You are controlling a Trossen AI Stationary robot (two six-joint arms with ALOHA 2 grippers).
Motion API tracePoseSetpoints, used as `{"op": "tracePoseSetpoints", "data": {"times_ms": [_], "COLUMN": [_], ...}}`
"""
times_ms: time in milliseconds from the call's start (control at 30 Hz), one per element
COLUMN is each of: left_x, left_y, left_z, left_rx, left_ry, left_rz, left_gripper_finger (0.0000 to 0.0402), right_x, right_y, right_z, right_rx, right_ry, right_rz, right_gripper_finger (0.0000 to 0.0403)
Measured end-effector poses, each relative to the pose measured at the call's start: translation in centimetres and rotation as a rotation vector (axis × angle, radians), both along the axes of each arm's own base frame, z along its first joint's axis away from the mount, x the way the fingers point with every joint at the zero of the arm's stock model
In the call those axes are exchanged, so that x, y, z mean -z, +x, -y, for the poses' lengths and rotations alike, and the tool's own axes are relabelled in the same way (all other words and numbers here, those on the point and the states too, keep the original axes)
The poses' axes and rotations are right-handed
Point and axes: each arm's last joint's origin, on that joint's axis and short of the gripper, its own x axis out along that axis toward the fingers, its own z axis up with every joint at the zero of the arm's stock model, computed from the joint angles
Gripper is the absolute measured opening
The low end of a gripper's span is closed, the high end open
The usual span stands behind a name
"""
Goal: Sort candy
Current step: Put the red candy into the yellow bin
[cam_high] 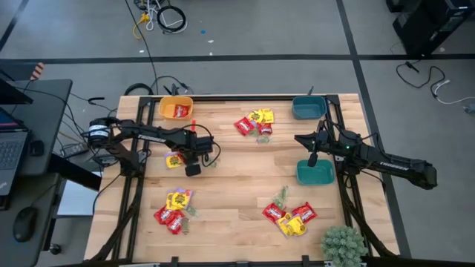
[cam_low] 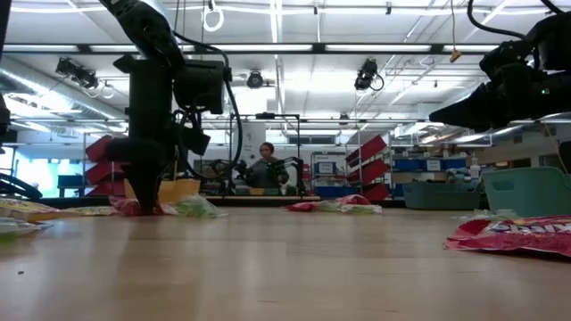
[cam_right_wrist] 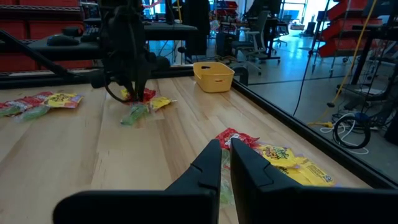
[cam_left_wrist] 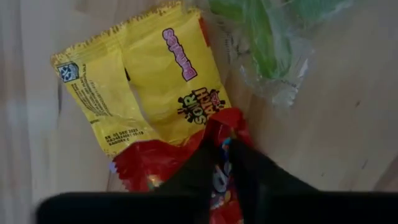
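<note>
Candy pick in hand: left gripper (cam_left_wrist: 225,155) pinches a red packet (cam_left_wrist: 146,167) left of centre (beside a yellow one (cam_left_wrist: 149,81)); next, lift toward the orange bowl (cam_high: 176,107). Right gripper (cam_right_wrist: 225,152) waits closed, empty.

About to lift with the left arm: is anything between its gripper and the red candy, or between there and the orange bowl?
Nothing visible. The left gripper is already closed on the red packet, beside a yellow packet. The bare wood up to the orange bowl shows no obstacle.
</note>
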Motion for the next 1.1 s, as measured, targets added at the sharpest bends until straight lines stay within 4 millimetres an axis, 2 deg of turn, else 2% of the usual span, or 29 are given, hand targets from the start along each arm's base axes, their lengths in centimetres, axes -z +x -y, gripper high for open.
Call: {"op": "tracePoseSetpoints", "data": {"times_ms": [67, 167, 300, 367, 533, 833, 967, 1100], "left_x": [-0.3, -1.2, -3.8, -5.1, -7.7, -8.3, -8.5, -8.1], "left_y": [0.0, 0.2, 0.7, 0.5, -1.1, -5.6, -7.5, -8.6], "left_z": [0.0, -0.1, -0.5, -1.3, -5.3, -14.2, -16.8, -18.2], "left_rx": [-0.004, -0.019, -0.067, -0.13, -0.339, -0.615, -0.677, -0.704], "left_ry": [0.001, 0.011, 0.03, 0.058, 0.134, 0.181, 0.202, 0.193], "left_rz": [-0.009, -0.027, -0.003, -0.01, 0.054, 0.166, 0.215, 0.228], "left_gripper_finger": [0.0011, 0.001, 0.0004, 0.0003, 0.0002, 0.0001, 0.0001, 0.0001], "right_x": [0.0, 0.0, 0.0, 0.0, 0.0, 0.0, 0.0, 0.0], "right_y": [0.0, 0.0, 0.0, 0.0, 0.0, 0.0, 0.0, 0.0], "right_z": [0.0, 0.0, 0.0, 0.0, 0.0, 0.0, 0.0, 0.0], "right_rx": [0.0, 0.0, 0.0, 0.0, 0.0, 0.0, 0.0, 0.0], "right_ry": [0.0, 0.0, 0.0, 0.0, 0.0, 0.0, 0.0, -0.001], "right_rz": [0.0, 0.0, 0.0, 0.0, 0.0, 0.0, 0.0, 0.003], "right_gripper_finger": [0.0023, 0.0023, 0.0023, 0.0023, 0.0023, 0.0023, 0.0023, 0.0023]}}
